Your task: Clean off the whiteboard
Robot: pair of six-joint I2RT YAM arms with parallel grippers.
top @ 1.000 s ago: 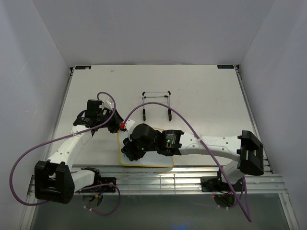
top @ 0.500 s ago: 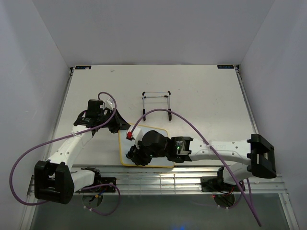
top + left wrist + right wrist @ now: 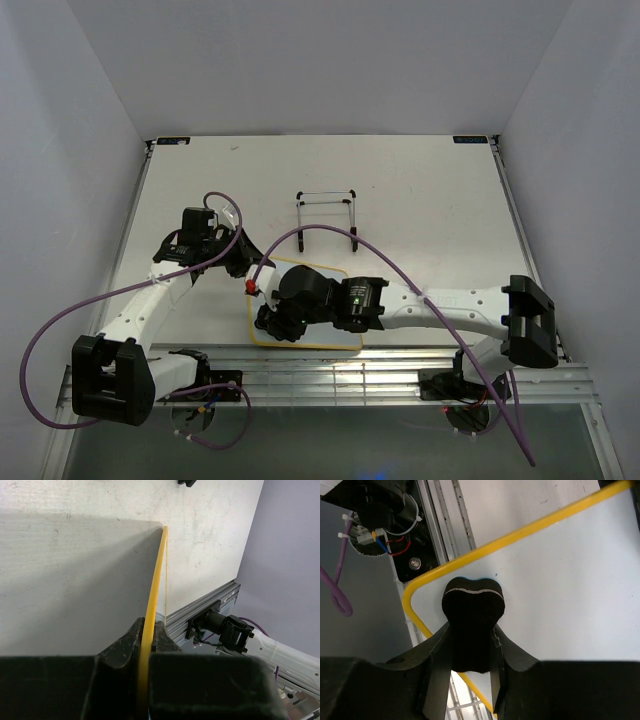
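Whiteboard [image 3: 325,338] is held up above the near side of the table [image 3: 430,200], with its front edge just beside the metal rail [image 3: 400,365]. It is a white rectangle with a thin yellow frame and rounded corners, and the part seen from the right wrist [image 3: 560,580] is plain white.

The left gripper [image 3: 243,262] is closed tightly on the yellow frame at the far left corner [image 3: 156,580]. The right gripper [image 3: 470,650] is clamped on the black eraser [image 3: 472,615], which stands on the board just inside a rounded corner close to the rail. From the eraser, white surface stretches to the opposite frame edge. The wire stand [image 3: 328,215] is behind the board, apart from it.
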